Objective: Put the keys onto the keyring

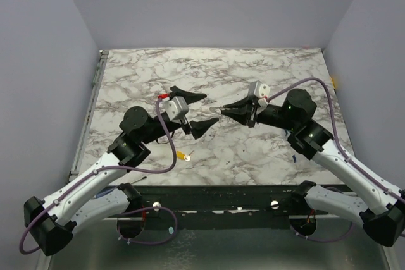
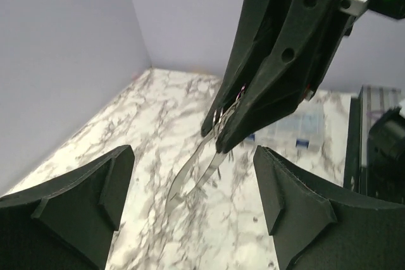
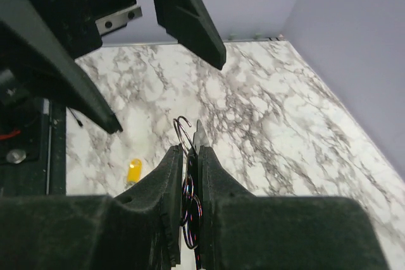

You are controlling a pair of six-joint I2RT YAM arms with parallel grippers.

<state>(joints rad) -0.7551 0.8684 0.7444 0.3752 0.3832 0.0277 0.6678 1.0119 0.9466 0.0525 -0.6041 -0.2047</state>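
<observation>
The right gripper [image 1: 223, 111] is clenched on the keyring [image 2: 205, 174], holding it above the bench [image 1: 272, 74]. The left gripper [image 1: 197, 110] has released jaws and holds nothing. The key [image 1: 183, 155] lies on the bench beside the left arm. The left jaws should pinch its yellow head, leaving the metal end free for threading.

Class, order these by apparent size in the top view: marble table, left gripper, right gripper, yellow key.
Largest: marble table
Then: left gripper and right gripper, too alike to rank
Smallest: yellow key
</observation>
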